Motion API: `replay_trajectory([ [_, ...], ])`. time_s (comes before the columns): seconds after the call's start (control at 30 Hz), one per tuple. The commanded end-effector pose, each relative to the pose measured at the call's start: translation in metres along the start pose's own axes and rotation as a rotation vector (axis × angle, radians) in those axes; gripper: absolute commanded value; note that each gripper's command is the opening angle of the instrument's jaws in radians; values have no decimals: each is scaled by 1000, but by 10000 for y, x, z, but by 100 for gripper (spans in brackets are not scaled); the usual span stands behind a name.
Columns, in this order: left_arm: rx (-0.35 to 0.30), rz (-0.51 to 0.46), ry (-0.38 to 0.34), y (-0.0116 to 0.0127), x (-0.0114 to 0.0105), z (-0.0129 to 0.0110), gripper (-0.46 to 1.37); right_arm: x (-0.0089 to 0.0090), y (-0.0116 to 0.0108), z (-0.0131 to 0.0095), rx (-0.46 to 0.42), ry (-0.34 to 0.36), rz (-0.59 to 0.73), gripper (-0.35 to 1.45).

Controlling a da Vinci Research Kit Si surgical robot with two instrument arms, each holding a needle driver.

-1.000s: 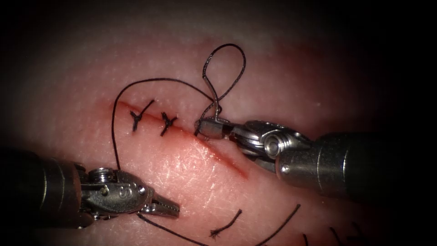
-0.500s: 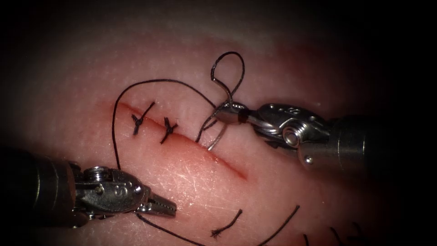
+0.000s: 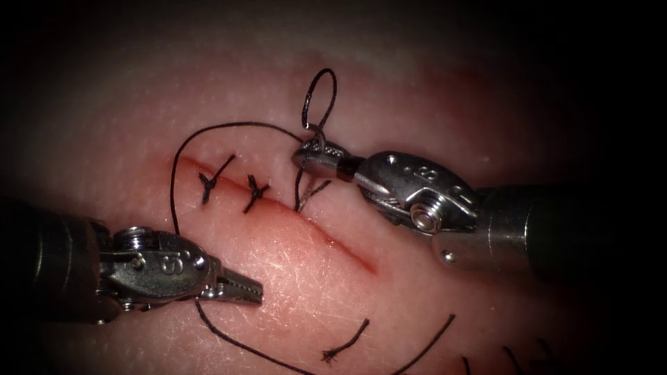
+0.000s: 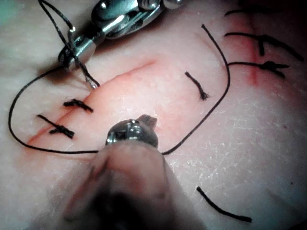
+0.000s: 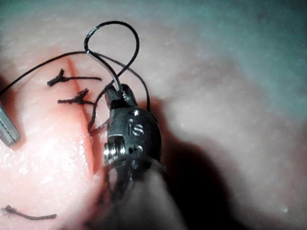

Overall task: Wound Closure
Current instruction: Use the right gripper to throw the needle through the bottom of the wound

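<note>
two stitches (image 3: 233, 185) are tied at the cut's (image 3: 333, 239) left end; the rest gapes. my right tool (image 3: 310, 154) grips the needle (image 3: 313, 191) mid-curve, tip at the cut. my left tool (image 3: 249, 288), jaws empty, is over the thread (image 3: 177, 180).

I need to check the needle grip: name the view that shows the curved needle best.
Left wrist view: the curved steel needle is in the right claw, tip free at the cut. The endoscope view shows it foreshortened; the right wrist view shows its swaged end.

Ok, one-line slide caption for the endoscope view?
Right tool holds the needle above the cut; left tool is over thread; two stitches placed.
</note>
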Motion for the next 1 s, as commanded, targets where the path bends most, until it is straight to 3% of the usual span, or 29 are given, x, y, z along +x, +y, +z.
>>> replay_trajectory([
  [0.03, 0, 2, 0, -1, -1, 1, -35, 0, 2, -1, 7, -8, -5, -35],
  [0.47, 0, 9, 0, -12, -27, 17, -35, 3, 21, -20, 27, -36, -61, -35],
  [0.8, -4, 5, -3, -11, -36, 23, -35, 4, 25, -13, 32, 58, -20, -35],
  [1.0, -6, 5, -3, -11, -37, 23, -35, 4, 26, -9, -11, 62, 24, -35],
])
